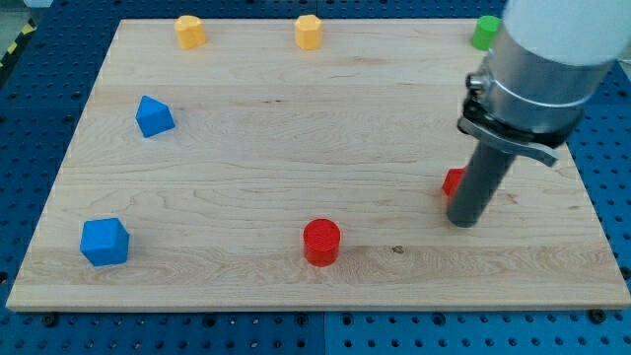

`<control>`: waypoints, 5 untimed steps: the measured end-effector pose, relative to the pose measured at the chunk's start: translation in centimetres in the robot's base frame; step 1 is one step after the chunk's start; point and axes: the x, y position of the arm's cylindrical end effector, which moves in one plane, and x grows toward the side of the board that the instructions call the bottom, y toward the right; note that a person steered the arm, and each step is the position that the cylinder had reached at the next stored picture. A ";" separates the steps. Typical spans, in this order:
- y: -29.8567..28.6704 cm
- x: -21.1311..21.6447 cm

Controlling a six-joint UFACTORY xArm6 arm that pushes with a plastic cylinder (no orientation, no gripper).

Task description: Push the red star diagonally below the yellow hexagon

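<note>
My tip (463,221) sits right beside the red star (453,181), which peeks out on the view's left of my rod. No claw here, just a rod. The star looks light and slippery, so I'd push its flat side toward the hexagon (309,32).

1. Board (296,148): pale wood, visible grain, smooth matt finish.
2. My rod (478,187): dark, matt, looks like plastic or coated metal.
3. Red cylinder (321,242) and blue cube (105,242): matt, solid-coloured, smooth.
</note>
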 end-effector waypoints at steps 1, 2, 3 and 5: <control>-0.3 -0.5; 1.3 2.9; 4.3 4.3; 5.4 0.7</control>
